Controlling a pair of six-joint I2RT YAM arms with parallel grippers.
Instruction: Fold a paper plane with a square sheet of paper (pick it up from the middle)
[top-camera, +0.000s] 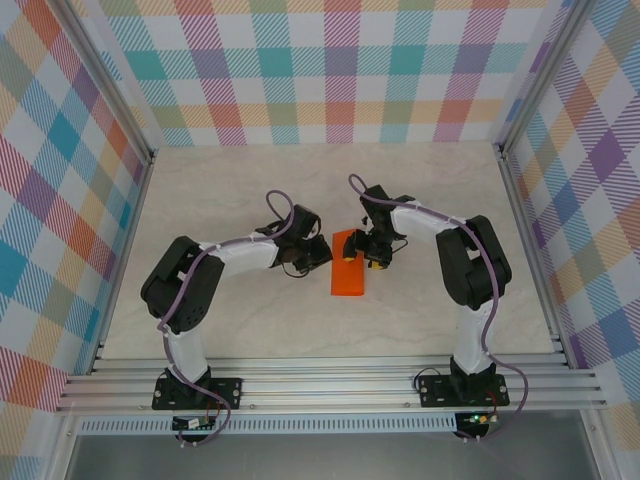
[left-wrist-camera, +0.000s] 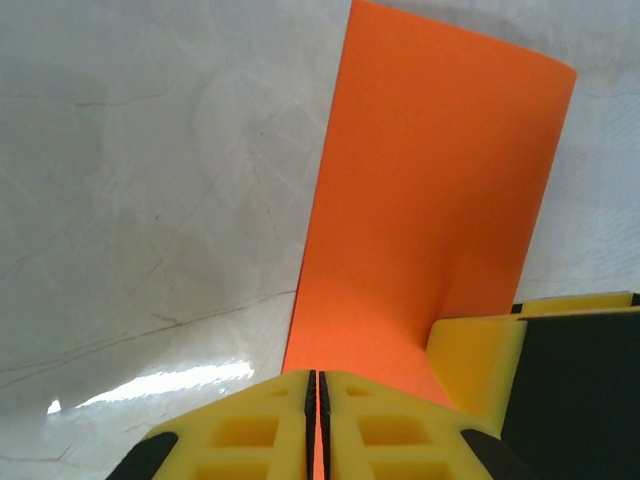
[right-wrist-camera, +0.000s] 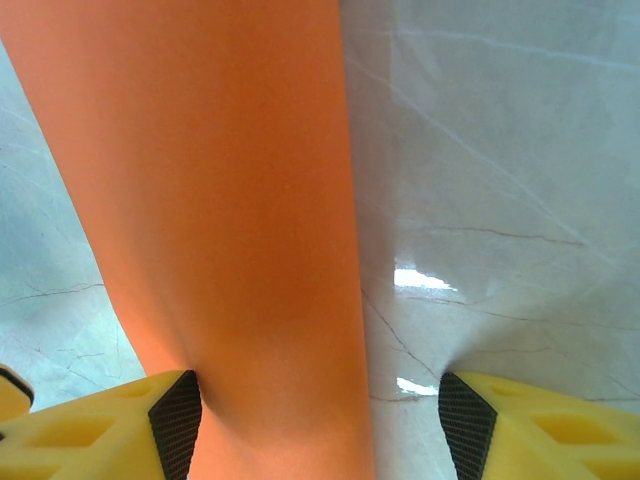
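- Left hand (left-wrist-camera: 317, 400) is nearly shut and empty above one edge of the orange sheet of paper (left-wrist-camera: 430, 200). In its wrist view the two yellow fingers (left-wrist-camera: 250, 430) meet along a hairline slit, with a sliver of orange showing in it.
- Beyond the fingers the sheet lies as a long strip with its top edge bowed. Whether it is a single layer or folded double is hard to tell.
- Right hand (right-wrist-camera: 318, 405) is spread wide. Its two fingers sit at the lower corners of its wrist view, both cut off by the frame edge.
- The sheet passes through that gap, close against one finger and well apart from the other. It is blurred and so near the camera that no crease can be made out.
- Pale marbled worktop (left-wrist-camera: 150, 200) shows in the rest of the gap.
- From above, the sheet lies at the middle of the worktop between the two hands. Part of its right side is hidden under the right hand, and the fingers are too small to read.
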